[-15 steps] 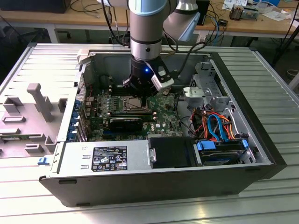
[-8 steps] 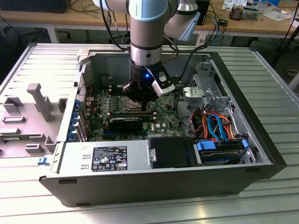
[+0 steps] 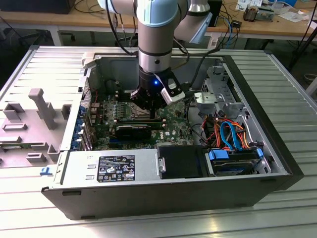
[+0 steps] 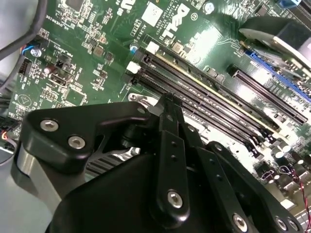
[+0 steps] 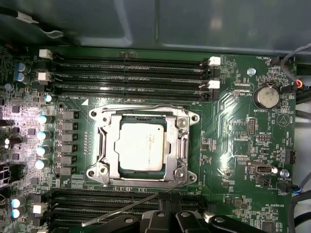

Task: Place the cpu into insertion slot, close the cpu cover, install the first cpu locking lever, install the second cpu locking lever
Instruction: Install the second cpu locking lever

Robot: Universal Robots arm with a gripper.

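In the first wrist view the cpu (image 5: 141, 145), a dull silver square, lies in the insertion slot (image 5: 104, 145) on the green board. The silvery cpu cover (image 5: 181, 141) lies flat around it. One thin locking lever (image 5: 146, 105) runs flat along the socket's side by the memory slots. A second lever (image 5: 119, 209) stands out slanted over the opposite memory slots, one end by my fingertips. My gripper (image 5: 167, 213) (image 4: 167, 104) (image 3: 148, 106) hangs just over the board beside the socket, its black fingers (image 4: 167, 145) together. Whether it touches the lever I cannot tell.
Long black memory slots (image 5: 131, 77) (image 4: 218, 97) flank the socket on two sides. A black graphics card (image 3: 133, 130) and a power supply (image 3: 114, 166) sit nearer the case's front in the exterior view. Coloured cables (image 3: 228, 131) and a drive cage (image 3: 215, 96) are at the exterior view's right.
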